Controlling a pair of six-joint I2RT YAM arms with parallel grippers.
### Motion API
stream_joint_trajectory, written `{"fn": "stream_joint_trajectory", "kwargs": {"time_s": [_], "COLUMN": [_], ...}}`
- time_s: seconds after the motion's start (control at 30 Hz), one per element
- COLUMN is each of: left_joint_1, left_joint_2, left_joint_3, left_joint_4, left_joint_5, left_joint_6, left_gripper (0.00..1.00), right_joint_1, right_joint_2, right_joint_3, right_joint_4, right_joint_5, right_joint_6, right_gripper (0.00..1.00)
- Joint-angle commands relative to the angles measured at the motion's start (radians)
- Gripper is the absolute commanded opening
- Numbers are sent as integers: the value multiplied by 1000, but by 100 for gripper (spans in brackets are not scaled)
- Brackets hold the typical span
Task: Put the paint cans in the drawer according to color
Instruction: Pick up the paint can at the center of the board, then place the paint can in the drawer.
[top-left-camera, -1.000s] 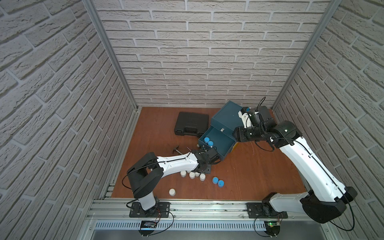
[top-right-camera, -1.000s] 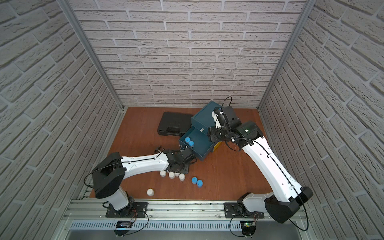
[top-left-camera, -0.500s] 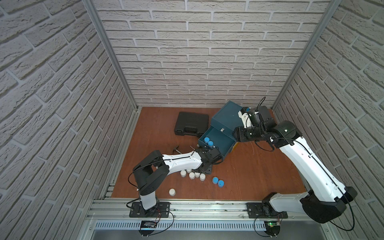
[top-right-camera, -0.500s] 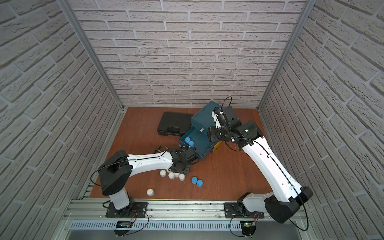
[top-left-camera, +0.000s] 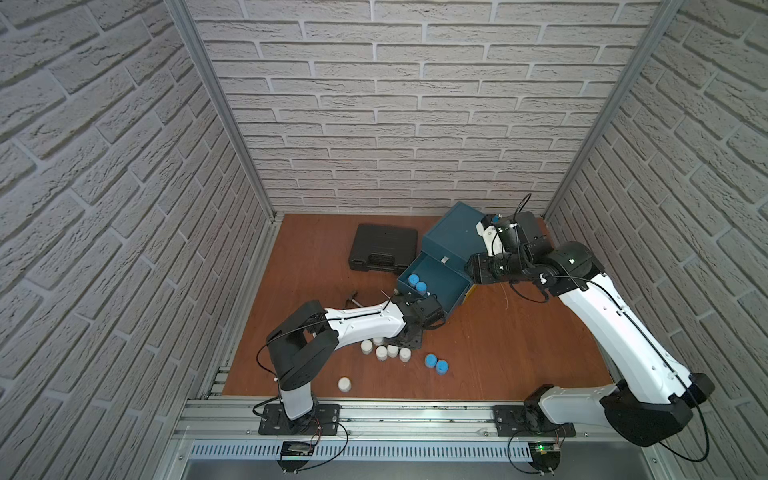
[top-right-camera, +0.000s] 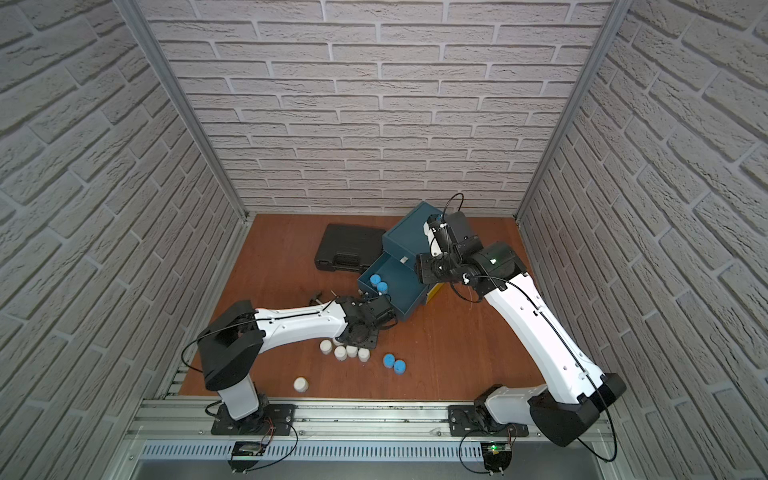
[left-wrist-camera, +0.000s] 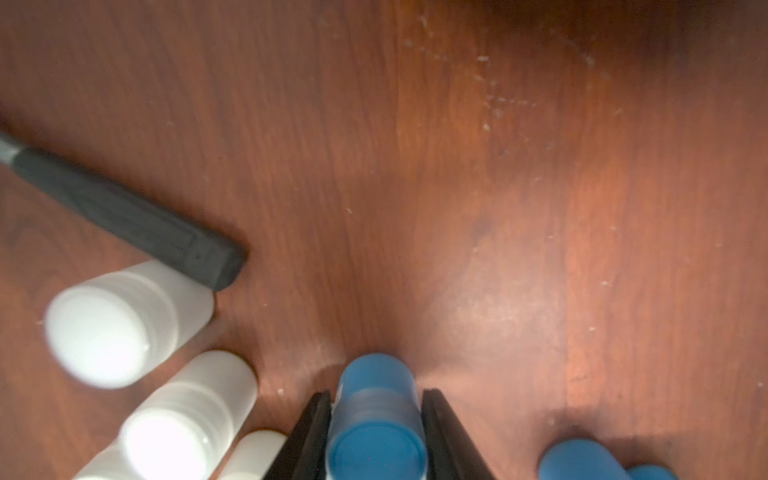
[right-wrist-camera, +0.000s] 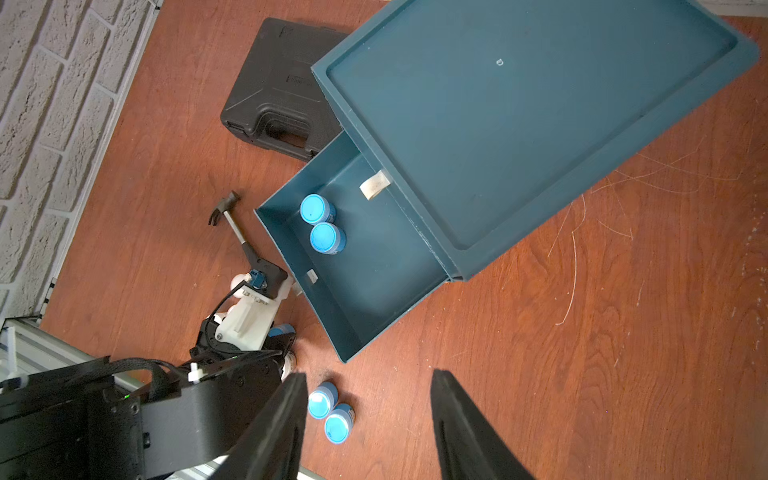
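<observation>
White brick walls (top-left-camera: 415, 104) closed in a red-brown wood bench (top-left-camera: 519, 340) on three sides. Teal cabinet (top-left-camera: 453, 237) sat near the back right corner, turned at an angle. Its drawer (right-wrist-camera: 374, 266) was pulled out toward the front left. Stored blue cans (right-wrist-camera: 327, 237), two of them, stood upright in the drawer. They touched each other, close to the drawer wall facing the bench's left edge. Black case (top-left-camera: 384, 247) lay shut near the back edge, just beside the cabinet. Hammer (right-wrist-camera: 232, 220) lay flat on the bench beside the open drawer, on the side toward the left edge.

Left pincer (left-wrist-camera: 376, 395) was down at bench level. Its black fingers (left-wrist-camera: 316, 436) pressed against both sides of the gripped blue can (left-wrist-camera: 376, 415), so it was clamped on it. That can stood upright with its base on the bench, between the drawer front and the white cans. In both top views the wrist hid the grip.

White cans (top-left-camera: 381, 353) stood in a tight cluster toward the front edge, left of centre, just beside the left pincer. Lone white can (top-left-camera: 344, 384) stood apart, nearer the front left corner. Loose blue cans (top-left-camera: 431, 360), a touching pair, stood near the middle of the front edge, beside the white cluster.

Right pincer (right-wrist-camera: 369, 374) hung above the cabinet, fingers apart with nothing between them.
</observation>
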Motion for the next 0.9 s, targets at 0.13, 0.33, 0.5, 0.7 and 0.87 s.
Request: {"fn": "stream_joint_trajectory", "kwargs": {"time_s": [0.13,0.33,0.5,0.7,0.87], "left_joint_1": [35,128,153,156,153], "left_joint_2": [-162,-132,41,236,309], "left_joint_3": [132,411,720,912,960], "left_joint_4": [-223,-343,-392,-401,-399], "left_joint_5": [-70,-48,-7,83,112], "left_joint_6": [-54,16,107,123,126], "left_gripper": [31,31,31,31,32], "right_joint_1": [-6,-8,-8,-14,-20], "right_joint_2": [1,8,8,-5,-15], "right_joint_3": [-3,14,24,27,24], "right_joint_4": [32,32,29,25,22], "right_joint_5": [0,6,10,21,25], "right_joint_6": [0,-1,-4,-6,-8], "right_gripper": [53,54,54,53,54]}}
